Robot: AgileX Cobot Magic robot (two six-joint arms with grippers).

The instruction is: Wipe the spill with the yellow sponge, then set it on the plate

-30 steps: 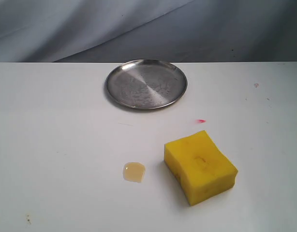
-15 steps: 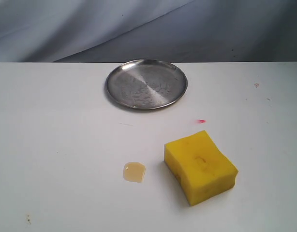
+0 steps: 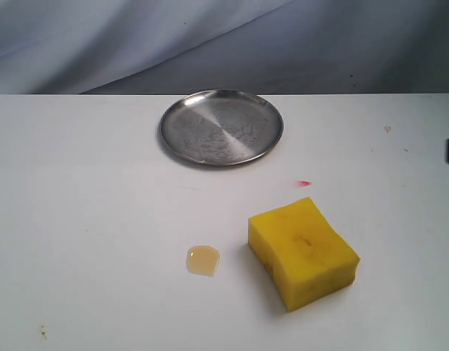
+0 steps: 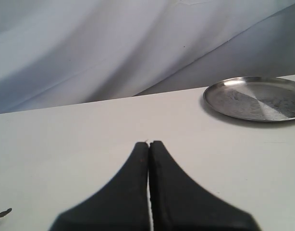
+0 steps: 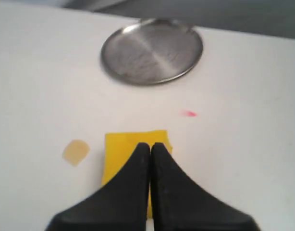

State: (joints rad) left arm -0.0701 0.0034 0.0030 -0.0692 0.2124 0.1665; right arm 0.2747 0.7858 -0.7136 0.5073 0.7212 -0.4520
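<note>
The scuffed silvery plate sits near the far edge of the tabletop. The thick, dented yellow sponge lies toward the near edge, with the small amber spill beside it, apart. The left pincer and right pincer are closed and empty.

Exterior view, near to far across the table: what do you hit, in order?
yellow sponge → pink mark → plate. The spill lies level with the sponge, beside it, so it has no clear place in the order.
</note>
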